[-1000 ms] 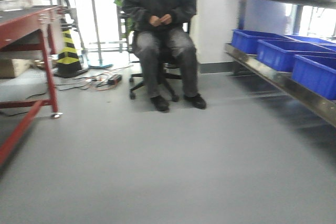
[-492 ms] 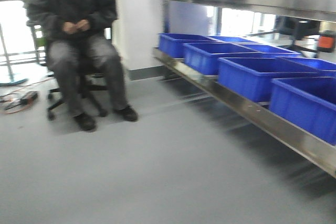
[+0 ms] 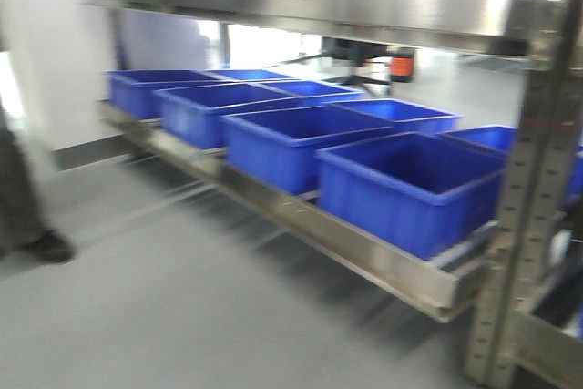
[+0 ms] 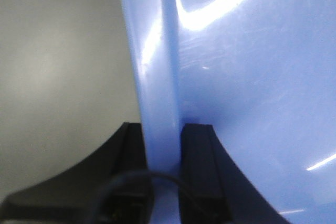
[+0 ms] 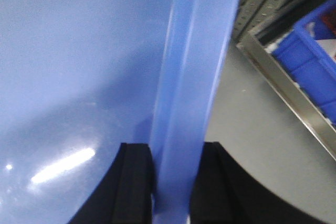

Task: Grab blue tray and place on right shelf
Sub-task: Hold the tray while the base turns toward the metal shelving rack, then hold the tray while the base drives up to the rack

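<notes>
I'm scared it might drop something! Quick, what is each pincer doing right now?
Left pincer: closed, holding the blue tray by its rim.
Right pincer: closed, holding the blue tray's rim too.

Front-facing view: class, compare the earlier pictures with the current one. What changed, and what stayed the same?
The view swung right: the person slid to the left edge, only a leg and shoe showing, and the right shelf with its blue bins came close. Unchanged: the bins sit on the shelf, and the blue tray edge stays along the top.
</notes>
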You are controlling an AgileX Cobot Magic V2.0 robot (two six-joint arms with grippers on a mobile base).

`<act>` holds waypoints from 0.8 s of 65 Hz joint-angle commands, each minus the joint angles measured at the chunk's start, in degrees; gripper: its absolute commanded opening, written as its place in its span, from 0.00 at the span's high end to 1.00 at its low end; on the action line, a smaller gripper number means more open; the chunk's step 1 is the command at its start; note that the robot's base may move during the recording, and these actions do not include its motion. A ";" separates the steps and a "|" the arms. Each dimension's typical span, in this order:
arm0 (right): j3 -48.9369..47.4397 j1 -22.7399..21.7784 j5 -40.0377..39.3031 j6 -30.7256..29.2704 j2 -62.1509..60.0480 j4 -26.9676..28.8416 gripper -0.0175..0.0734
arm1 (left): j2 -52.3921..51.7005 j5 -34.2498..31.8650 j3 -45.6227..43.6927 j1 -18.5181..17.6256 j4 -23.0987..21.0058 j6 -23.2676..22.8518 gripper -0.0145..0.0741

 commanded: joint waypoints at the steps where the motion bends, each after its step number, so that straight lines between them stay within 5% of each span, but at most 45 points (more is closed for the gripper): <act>1: -1.88 0.31 -0.51 -1.17 -1.32 1.05 0.75 | -1.57 3.74 -1.62 -0.92 -2.96 1.78 0.89; 52: -1.88 0.31 -0.51 -1.17 -1.32 1.05 0.75 | -1.57 3.74 -1.62 -0.92 -2.96 1.78 0.89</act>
